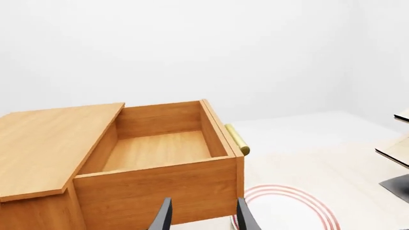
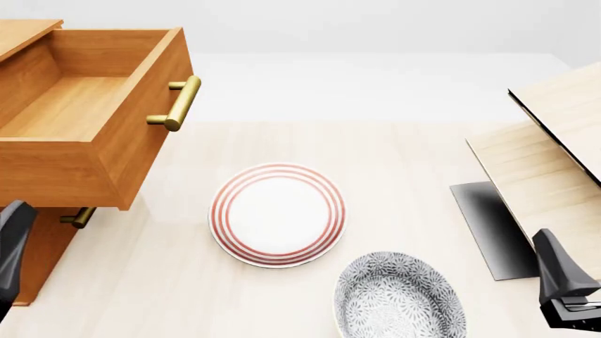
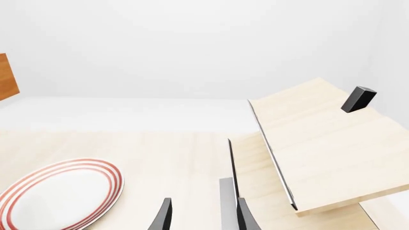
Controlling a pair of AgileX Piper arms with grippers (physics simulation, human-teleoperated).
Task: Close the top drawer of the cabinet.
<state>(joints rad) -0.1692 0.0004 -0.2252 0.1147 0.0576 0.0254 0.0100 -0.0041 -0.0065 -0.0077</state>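
Approach stage; no contact with the top drawer (image 2: 84, 120) yet. Drawer pulled far out of the cabinet (image 1: 45, 139), sitting at far left in front view, box empty, brass bar handle (image 2: 176, 103) on its front face pointing toward table centre. Lower drawer handle (image 2: 79, 217) just visible beneath.

Left gripper (image 1: 201, 215) near the drawer's side wall, fingers parted with a moderate gap, nothing between them, not touching wood as far as visible. Right gripper (image 3: 201, 215) likewise parted, empty, aimed past the red-ringed plate (image 3: 57, 196) and the pale slanted structure (image 3: 319, 143), well apart from the drawer.

Judged next: swing left gripper round to the drawer front, beside the handle, then push toward the cabinet along the slide. Likely risk: pushing off-axis and skewing the box. Patterned grey bowl (image 2: 399, 296) and plate clear of that path.
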